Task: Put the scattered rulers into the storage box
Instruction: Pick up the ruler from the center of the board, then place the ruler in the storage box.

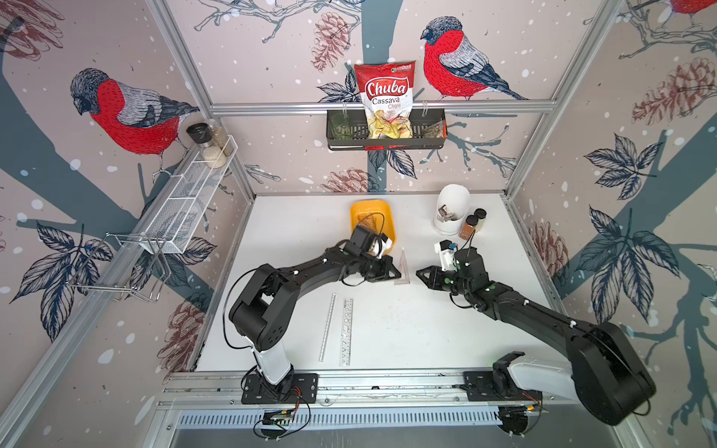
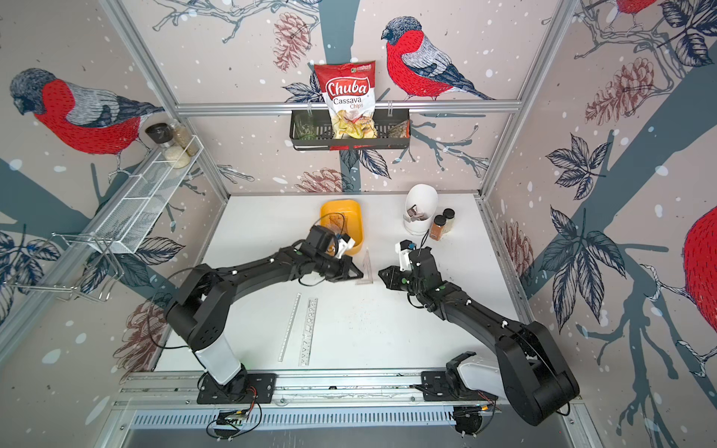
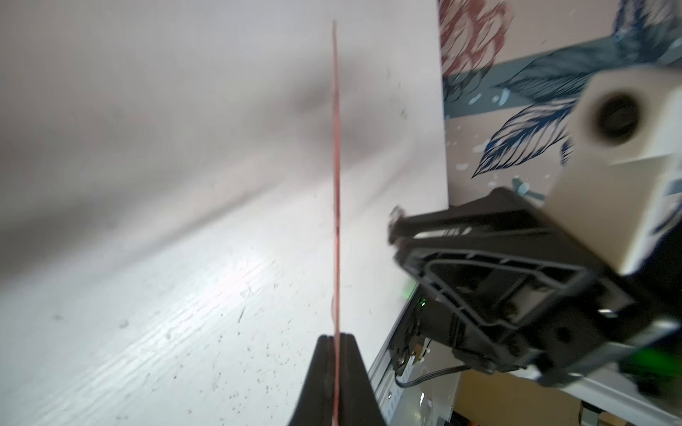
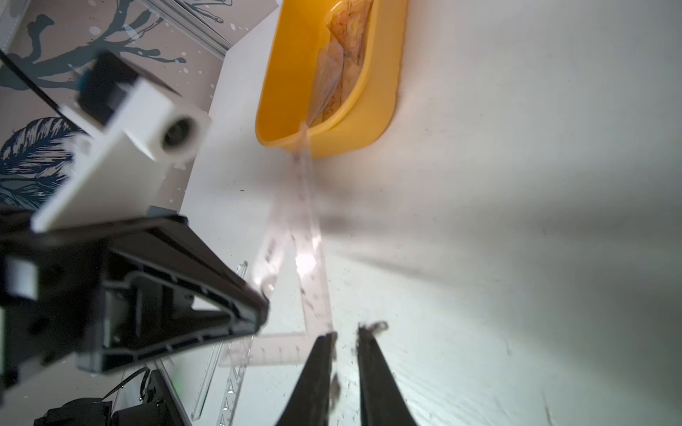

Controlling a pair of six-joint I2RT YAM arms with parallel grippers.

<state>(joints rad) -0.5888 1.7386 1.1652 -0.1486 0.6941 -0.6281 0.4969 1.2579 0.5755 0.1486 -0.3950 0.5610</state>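
One white table (image 1: 426, 329) is carrying everything, and most of its middle and near side is lying bare, giving both arms room to swing. Toward the back, the storage box (image 1: 392, 229) is sitting flat with several rulers (image 4: 345, 51) already lying inside. The white pot (image 1: 450, 211) and spice jars (image 1: 471, 223) are standing well off to its side, so the approach from the front is looking open. Two long pieces, a straight ruler (image 1: 328, 327) and a stencil ruler (image 1: 346, 331), are waiting side by side near the front edge, a little apart from each other. Between the two grippers, a triangle (image 1: 403, 263) is pointing its apex at the box's near wall. The left gripper (image 3: 336, 341) is pinching its thin edge between pressed jaws, seemingly to carry it over that low wall. The right gripper (image 4: 347, 332) is hanging just beside the triangle's corner, its jaws standing slightly apart with nothing between them — probably placed there to steady the piece.
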